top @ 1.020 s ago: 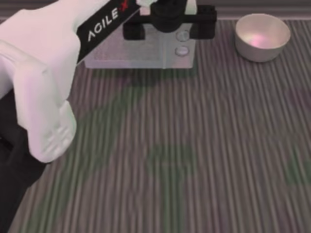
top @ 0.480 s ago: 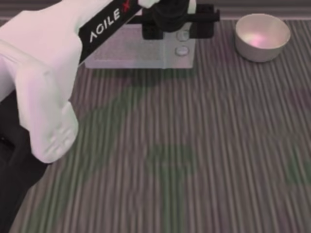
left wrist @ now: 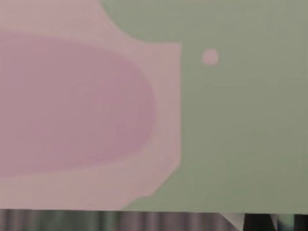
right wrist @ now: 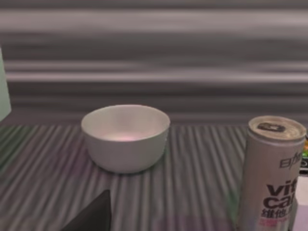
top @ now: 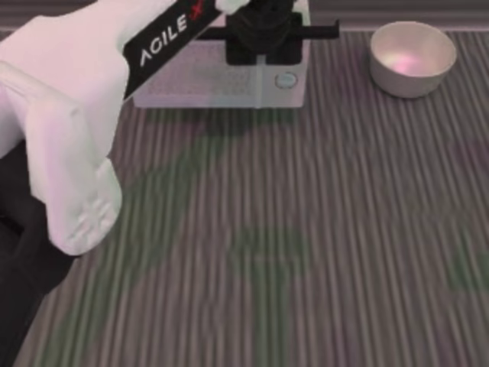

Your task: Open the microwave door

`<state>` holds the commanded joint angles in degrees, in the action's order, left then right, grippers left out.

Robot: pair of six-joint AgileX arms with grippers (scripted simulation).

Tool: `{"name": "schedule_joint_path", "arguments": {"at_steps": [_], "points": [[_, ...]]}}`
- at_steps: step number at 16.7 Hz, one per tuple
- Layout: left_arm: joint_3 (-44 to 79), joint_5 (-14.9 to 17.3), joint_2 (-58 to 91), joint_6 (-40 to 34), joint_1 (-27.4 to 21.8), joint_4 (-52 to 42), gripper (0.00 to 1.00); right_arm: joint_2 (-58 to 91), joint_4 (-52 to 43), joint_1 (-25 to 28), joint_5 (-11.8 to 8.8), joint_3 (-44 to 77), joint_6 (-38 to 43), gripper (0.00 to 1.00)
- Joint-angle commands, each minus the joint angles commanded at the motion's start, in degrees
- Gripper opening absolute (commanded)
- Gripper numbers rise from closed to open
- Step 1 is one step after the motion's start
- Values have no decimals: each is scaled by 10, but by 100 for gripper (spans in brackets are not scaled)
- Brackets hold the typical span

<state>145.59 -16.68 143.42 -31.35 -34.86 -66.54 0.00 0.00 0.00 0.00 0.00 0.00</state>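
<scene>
Top view: the microwave [top: 221,76] sits at the upper centre of the frame with its door [top: 200,82] shut, and the left gripper [top: 264,47] is over its top front edge by the knob [top: 286,79]; whether its fingers are apart or hold anything cannot be told. Left wrist view: a close pink and pale green surface fills most of the view. Right wrist view: a bowl [right wrist: 125,137] and a can [right wrist: 272,173] stand on the table; the right gripper's fingertip shows at the bottom. Risk: a missed door edge could shove the microwave.

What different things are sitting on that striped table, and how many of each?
Microwave: 1
Bowl: 1
Drink can: 1 (shows only in the right wrist view)
Other object: at least 1 (shows partly behind the can in the right wrist view)
Total: at least 4

The left gripper is over the microwave's front, near the microwave door.
</scene>
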Motion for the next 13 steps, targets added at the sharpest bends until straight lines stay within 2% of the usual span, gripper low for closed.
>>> {"name": "schedule_joint_path", "arguments": {"at_steps": [1, 10, 13], "points": [[-24, 4, -17, -1, -14, -1, 0, 0, 0, 0, 0, 0, 0, 100], [-163, -8, -91, -16, -17, 67, 0, 0, 0, 0, 0, 0, 0, 100], [-172, -9, -96, -17, -18, 71, 0, 0, 0, 0, 0, 0, 0, 100]]}}
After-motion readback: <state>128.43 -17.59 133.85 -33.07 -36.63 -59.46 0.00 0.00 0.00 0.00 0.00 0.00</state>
